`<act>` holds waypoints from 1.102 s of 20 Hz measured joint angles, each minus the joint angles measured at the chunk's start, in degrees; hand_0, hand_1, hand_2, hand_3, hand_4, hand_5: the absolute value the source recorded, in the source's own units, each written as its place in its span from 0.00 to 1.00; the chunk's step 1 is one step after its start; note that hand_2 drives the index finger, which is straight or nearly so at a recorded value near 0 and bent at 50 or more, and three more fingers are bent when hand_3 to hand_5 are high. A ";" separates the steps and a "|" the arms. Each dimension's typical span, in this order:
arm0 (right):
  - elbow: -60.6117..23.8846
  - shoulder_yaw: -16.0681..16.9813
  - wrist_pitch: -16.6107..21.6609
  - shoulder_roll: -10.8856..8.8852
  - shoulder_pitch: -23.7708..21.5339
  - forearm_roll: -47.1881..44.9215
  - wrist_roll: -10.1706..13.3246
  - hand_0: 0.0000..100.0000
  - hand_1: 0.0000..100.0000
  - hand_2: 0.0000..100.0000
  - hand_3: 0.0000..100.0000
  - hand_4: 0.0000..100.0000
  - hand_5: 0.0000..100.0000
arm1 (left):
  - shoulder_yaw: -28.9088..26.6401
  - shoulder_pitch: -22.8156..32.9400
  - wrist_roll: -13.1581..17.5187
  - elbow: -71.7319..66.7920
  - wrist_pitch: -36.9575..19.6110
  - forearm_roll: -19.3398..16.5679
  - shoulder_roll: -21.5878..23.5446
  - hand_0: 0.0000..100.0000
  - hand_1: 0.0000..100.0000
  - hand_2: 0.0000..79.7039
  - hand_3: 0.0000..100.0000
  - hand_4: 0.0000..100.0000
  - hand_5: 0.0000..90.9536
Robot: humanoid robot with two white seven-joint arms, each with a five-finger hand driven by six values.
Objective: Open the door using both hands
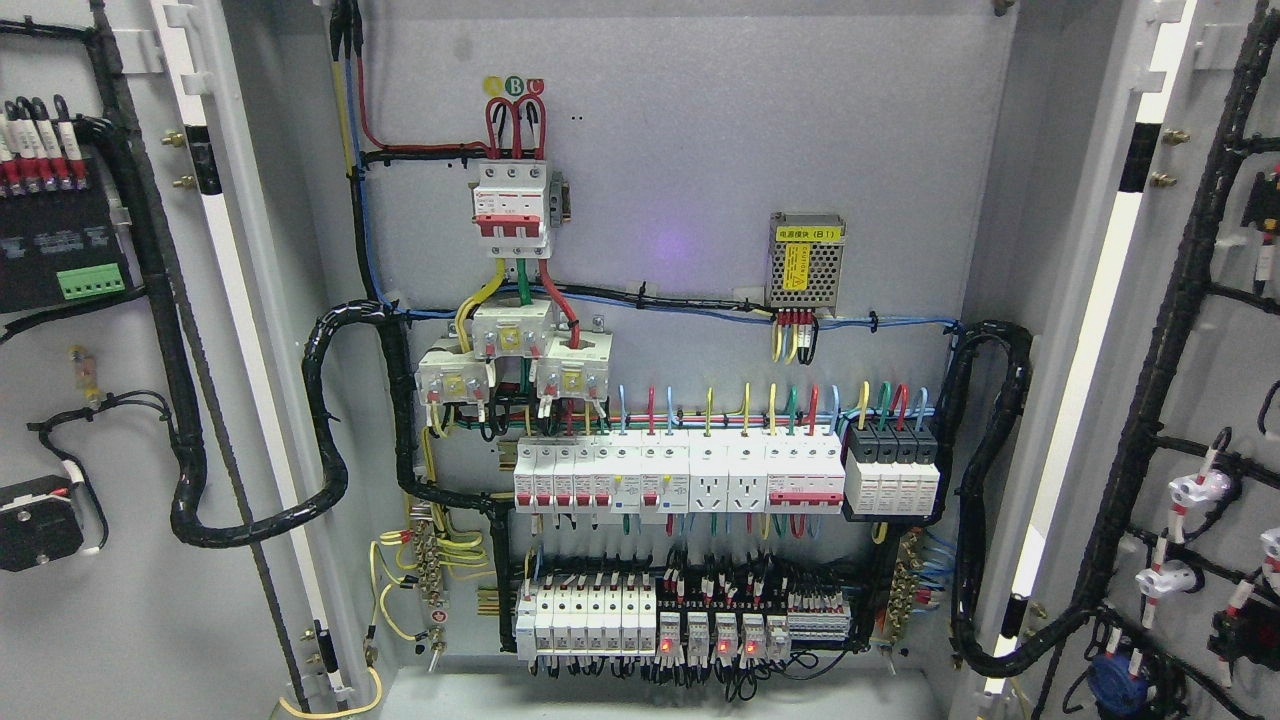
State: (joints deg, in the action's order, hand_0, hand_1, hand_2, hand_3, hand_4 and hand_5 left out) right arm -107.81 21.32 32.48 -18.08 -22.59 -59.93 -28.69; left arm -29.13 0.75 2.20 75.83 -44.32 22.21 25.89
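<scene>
Looking into the cabinet (660, 100), I found both doors already swung wide, the left door (100, 400) and the right door (1200, 400) folded back either side of its back panel, presumably so the wiring could be reached. Low on that panel sat the breaker row (680, 475), fed by black cable looms (330, 420) looping off each door so the hinges could move freely. Neither robot hand showed, so I couldn't tell their state.

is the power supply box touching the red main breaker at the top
Apart. The head view shows bare grey back panel between power supply box and red main breaker.
</scene>
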 measured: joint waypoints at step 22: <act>-3.86 -9.49 0.38 -2.08 -4.43 2.36 -1.20 0.00 0.00 0.00 0.00 0.00 0.00 | 29.80 15.95 -0.23 10.36 0.00 -27.24 -17.27 0.00 0.00 0.00 0.00 0.00 0.00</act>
State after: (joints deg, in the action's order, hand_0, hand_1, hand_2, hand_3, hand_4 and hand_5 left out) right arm -111.68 11.84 32.86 -20.16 -27.02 -57.57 -29.89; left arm 0.67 16.71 1.97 86.19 -44.32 -5.03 8.63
